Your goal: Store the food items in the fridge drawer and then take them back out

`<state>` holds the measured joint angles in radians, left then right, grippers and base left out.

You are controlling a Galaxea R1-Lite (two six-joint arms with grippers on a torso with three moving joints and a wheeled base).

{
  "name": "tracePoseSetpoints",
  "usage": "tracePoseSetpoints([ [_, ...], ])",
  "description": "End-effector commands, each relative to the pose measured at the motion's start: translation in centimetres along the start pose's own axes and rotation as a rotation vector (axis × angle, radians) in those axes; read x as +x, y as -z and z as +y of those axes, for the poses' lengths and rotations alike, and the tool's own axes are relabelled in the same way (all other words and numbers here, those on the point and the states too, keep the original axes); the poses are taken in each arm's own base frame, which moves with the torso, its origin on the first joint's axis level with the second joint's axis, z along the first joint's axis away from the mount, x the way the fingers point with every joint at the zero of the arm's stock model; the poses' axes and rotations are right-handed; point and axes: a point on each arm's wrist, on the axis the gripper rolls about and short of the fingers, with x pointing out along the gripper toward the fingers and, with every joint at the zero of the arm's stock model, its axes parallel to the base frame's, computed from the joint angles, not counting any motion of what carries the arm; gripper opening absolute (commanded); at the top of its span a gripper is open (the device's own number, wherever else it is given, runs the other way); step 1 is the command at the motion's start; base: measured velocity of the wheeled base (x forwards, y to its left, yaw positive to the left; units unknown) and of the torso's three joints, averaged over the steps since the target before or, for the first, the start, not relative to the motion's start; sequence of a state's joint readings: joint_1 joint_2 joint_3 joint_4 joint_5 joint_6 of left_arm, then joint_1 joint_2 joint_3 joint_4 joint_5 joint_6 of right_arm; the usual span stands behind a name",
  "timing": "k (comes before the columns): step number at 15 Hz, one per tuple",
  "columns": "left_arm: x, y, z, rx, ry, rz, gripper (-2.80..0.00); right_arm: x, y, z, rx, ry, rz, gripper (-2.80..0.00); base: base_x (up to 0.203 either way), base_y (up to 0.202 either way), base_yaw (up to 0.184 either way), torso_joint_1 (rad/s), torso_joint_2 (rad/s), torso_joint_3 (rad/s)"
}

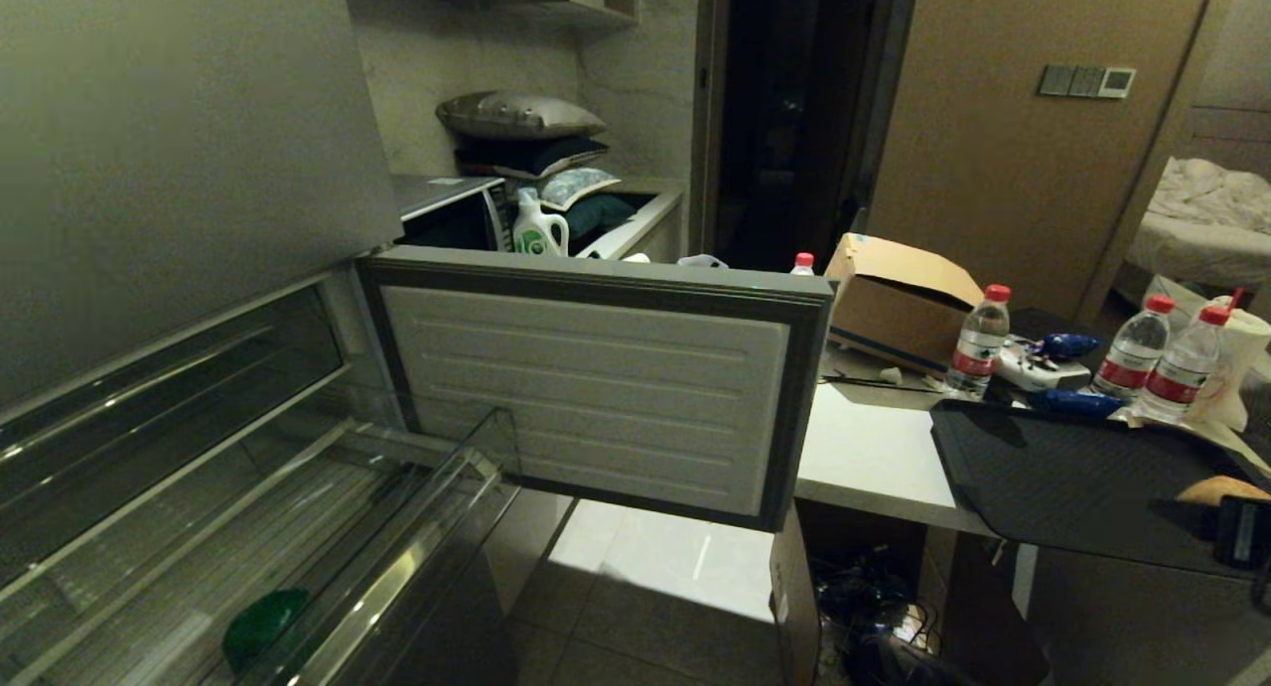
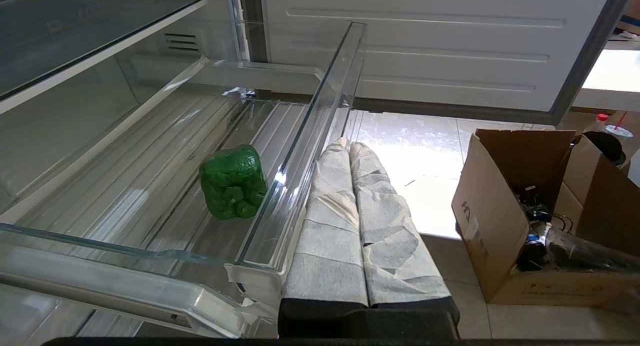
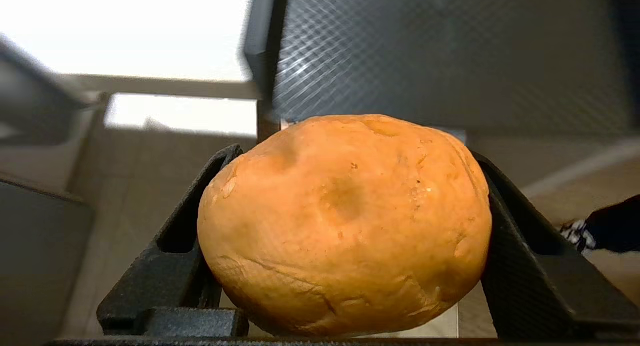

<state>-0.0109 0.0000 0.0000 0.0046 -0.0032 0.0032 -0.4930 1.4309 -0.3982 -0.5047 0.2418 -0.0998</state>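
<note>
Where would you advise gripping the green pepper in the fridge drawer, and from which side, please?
Grip the green pepper across its broad, lumpy body, coming from above. It sits on the ribbed floor close behind the fridge drawer's tall clear front lip, so a level approach from the front is probably blocked. The left gripper hangs just outside that lip.

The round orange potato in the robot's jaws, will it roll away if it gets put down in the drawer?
Probably a little. The round orange potato is lumpy and egg-shaped, so it may wobble, then settle. It looks firm, not squashy, between the right gripper jaws. The clear plastic fridge drawer has a ribbed floor and tall front lip that should stop it.
</note>
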Motion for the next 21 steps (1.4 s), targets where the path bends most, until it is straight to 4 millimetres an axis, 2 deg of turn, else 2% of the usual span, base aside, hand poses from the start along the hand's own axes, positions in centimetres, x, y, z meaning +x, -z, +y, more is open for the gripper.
tracePoseSetpoints([
  [1, 0.0, 0.0, 0.0, 0.0, 0.0, 0.002, -2.8, -8.0, 3.1, 2.4, -0.043, 0.02, -0.212, -2.8, 0.0, 0.0, 0.0, 0.0, 0.0, 0.0],
  [3, 0.0, 0.0, 0.0, 0.0, 0.0, 0.002, -2.8, -10.5, 6.7, 3.8, -0.052, -0.008, -0.256, -2.8, 0.0, 0.0, 0.0, 0.0, 0.0, 0.0],
  [5, 0.0, 0.0, 0.0, 0.0, 0.0, 0.002, -2.8, -11.9, 9.6, 4.7, -0.064, -0.096, -0.258, -2.8, 0.0, 0.0, 0.0, 0.0, 0.0, 0.0],
  [7, 0.0, 0.0, 0.0, 0.0, 0.0, 0.002, -2.8, -12.9, 11.5, 4.9, -0.089, -0.165, -0.266, -2.8, 0.0, 0.0, 0.0, 0.0, 0.0, 0.0],
  [10, 0.0, 0.0, 0.0, 0.0, 0.0, 0.002, -2.8, -14.1, 13.7, 4.6, -0.129, -0.169, -0.305, -2.8, 0.0, 0.0, 0.0, 0.0, 0.0, 0.0],
  [13, 0.0, 0.0, 0.0, 0.0, 0.0, 0.002, -2.8, -14.6, 14.9, 4.3, -0.143, -0.168, -0.363, -2.8, 0.0, 0.0, 0.0, 0.0, 0.0, 0.0],
  [17, 0.0, 0.0, 0.0, 0.0, 0.0, 0.002, -2.8, -15.8, 15.9, 4.0, -0.136, -0.197, -0.564, -2.8, 0.0, 0.0, 0.0, 0.0, 0.0, 0.0],
  [21, 0.0, 0.0, 0.0, 0.0, 0.0, 0.002, -2.8, -15.8, 15.8, 3.9, -0.111, -0.202, -0.559, -2.8, 0.0, 0.0, 0.0, 0.0, 0.0, 0.0],
])
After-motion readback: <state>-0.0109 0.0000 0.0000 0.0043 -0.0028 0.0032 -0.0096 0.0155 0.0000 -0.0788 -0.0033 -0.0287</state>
